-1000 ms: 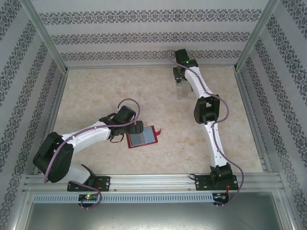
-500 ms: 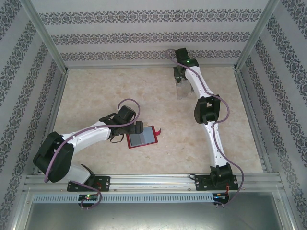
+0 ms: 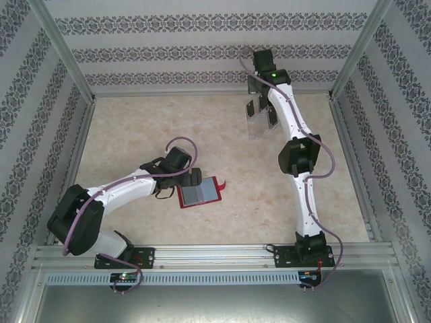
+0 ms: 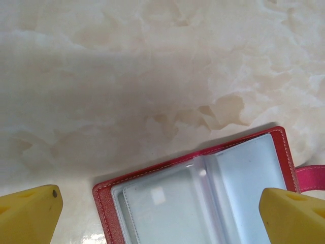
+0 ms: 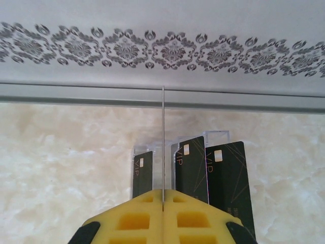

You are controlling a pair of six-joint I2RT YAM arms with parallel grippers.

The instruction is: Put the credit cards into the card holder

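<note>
**A:** How much room is there on the left?

**B:** Plenty. The table is bare from its left side across to the left hand, which sits near the middle, well off every edge.

**A:** And that hand?

**B:** It is spread wide and holds nothing. In the wrist view its yellow fingertips stand either side of the card holder. The holder lies flat and open beneath them, grey pockets up. Its strap tab pokes out near the right fingertip.

**A:** Further right?

**B:** There is open table between the arms. The right hand is out at the far edge, near the rail and the patterned wall, so there is little room beyond it.

**A:** Its grip?

**B:** It is pinched tight on one card, seen edge-on and upright. Just beyond, three more credit cards stand in a clear rack, well apart from the card holder. The held card has left its slot.
</note>
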